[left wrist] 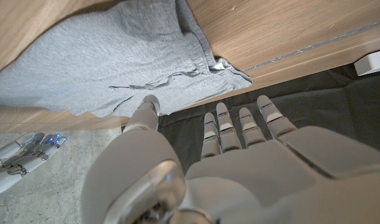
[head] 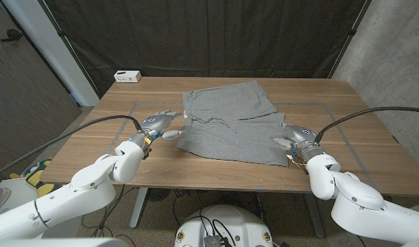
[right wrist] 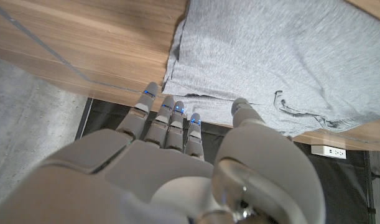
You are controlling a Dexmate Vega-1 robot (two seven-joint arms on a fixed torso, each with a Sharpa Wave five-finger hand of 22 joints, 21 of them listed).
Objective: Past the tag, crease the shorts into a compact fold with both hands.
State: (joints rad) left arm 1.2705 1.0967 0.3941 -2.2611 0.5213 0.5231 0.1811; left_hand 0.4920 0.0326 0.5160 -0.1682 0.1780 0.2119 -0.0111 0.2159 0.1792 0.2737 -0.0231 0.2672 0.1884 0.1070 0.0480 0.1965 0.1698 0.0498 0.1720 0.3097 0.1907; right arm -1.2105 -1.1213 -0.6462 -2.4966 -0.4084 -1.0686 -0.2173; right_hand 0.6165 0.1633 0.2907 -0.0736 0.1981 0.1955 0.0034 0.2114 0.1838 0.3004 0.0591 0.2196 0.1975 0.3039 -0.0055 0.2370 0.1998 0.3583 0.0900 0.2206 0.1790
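Grey shorts [head: 231,122] lie spread mid-table [head: 332,103], ready for folding. Left robot hand [head: 159,126] and right robot hand [head: 295,138] flank them, fingers apart, holding nothing, placed to grip opposite edges.

Wooden bench [head: 346,103] with taped rectangle. Black curtain [head: 216,34] behind. Grey concrete wall [head: 394,48] right. White power strip [head: 127,76] at the bench's far-left corner.
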